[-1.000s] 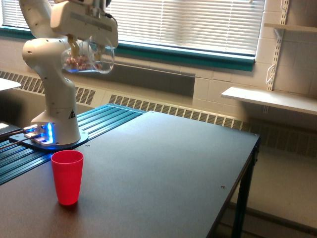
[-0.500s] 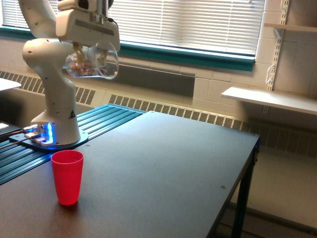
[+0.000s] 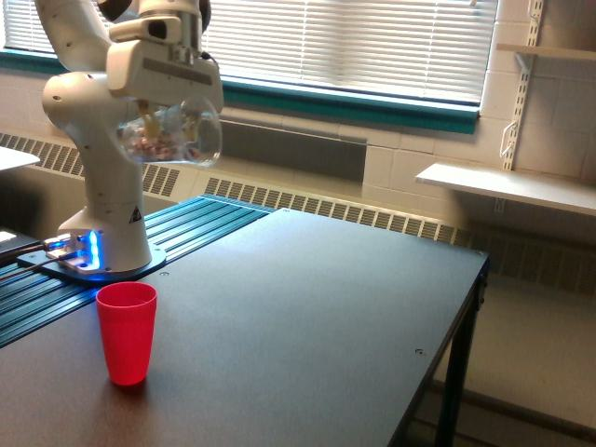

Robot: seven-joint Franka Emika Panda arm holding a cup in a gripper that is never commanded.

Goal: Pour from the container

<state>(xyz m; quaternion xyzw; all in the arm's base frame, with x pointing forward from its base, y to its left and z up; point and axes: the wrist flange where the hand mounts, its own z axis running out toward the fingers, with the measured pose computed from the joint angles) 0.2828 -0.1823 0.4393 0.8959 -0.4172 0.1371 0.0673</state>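
— Container [image 3: 169, 131] up high in the claw [image 3: 160, 101], clamped on it from above, lying nearly on its side, reddish-brown and white pieces pooled in the low wall.

— We reckon that height keeps it clear of the red cup [image 3: 127, 332], which stands well below the claw on the desk [image 3: 307, 307], slightly toward the exterior view's left.

— Against a second ago, we see the claw lower and turned; the cup hasn't budged.
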